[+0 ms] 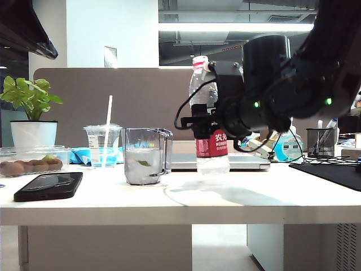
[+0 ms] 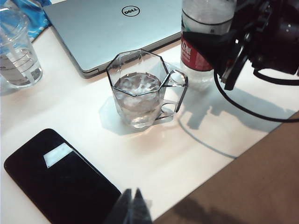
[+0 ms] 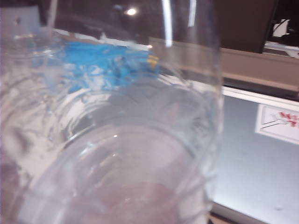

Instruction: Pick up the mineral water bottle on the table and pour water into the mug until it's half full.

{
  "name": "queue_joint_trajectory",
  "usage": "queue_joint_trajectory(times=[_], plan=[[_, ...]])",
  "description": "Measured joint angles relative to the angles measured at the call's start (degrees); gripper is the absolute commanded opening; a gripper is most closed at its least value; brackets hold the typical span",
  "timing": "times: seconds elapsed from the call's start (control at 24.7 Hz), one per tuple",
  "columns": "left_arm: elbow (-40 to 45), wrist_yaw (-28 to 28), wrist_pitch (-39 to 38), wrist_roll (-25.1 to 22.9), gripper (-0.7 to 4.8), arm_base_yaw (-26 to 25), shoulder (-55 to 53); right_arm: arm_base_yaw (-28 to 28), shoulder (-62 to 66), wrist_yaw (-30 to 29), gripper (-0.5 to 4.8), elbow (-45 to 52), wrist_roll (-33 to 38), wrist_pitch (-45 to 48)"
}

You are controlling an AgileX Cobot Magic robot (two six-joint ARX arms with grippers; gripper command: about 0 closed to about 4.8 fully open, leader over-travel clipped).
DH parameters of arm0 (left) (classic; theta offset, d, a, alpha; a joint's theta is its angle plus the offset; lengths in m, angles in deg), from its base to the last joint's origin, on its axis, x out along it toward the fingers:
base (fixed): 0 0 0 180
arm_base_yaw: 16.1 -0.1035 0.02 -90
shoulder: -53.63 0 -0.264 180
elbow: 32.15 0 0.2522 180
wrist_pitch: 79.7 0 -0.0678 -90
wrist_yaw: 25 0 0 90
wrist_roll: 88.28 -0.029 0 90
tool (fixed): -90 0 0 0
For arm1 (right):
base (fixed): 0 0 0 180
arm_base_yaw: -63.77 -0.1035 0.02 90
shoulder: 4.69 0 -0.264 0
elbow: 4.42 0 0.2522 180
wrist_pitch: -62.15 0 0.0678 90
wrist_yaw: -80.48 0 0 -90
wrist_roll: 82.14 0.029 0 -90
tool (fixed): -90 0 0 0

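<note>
- Exterior view: my right gripper point(image 1: 210, 116) is still part open around the upright bottle point(image 1: 211, 148), mid-table.
- Mug point(image 1: 144, 162) stands just left of it (already holding water), so I'd tip leftward.
- My left gripper point(image 2: 133, 205) hangs empty near the front edge, jaws almost together.

The bottle point(image 1: 211, 144) stood on the table point(image 1: 169, 206) right of the mug point(image 1: 144, 156); a phone point(image 1: 49, 186) lay near-left, a laptop point(image 1: 237, 162) behind.

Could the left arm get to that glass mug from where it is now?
Probably yes: the mug stands apart from bottle and phone, bare table between it and the left end effector.
</note>
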Motion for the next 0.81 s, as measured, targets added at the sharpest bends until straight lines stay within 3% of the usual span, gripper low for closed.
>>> queue_joint_trajectory(times=[0.32, 0.44, 0.53, 0.65, 0.81], plan=[[0.0, 0.0, 0.0, 0.0, -0.04, 0.0, 0.0, -0.1, 2.4, -3.0, 2.87, -0.1, 1.4, 2.3], [0.0, 0.0, -0.5, 0.0, -0.04, 0.0, 0.0, 0.0, 2.6, -3.0, 3.42, -0.1, 1.4, 2.8], [0.0, 0.0, -1.3, 0.0, -0.04, 0.0, 0.0, 0.0, 3.0, -3.0, 3.47, -0.2, 1.4, 3.1], [0.0, 0.0, -1.8, 0.0, -0.04, 0.0, 0.0, 0.0, 3.3, -3.0, 4.79, -0.2, 1.4, 2.6], [0.0, 0.0, -1.8, 0.0, -0.04, 0.0, 0.0, 0.0, 3.3, -3.0, 4.79, -0.1, 1.4, 2.3]])
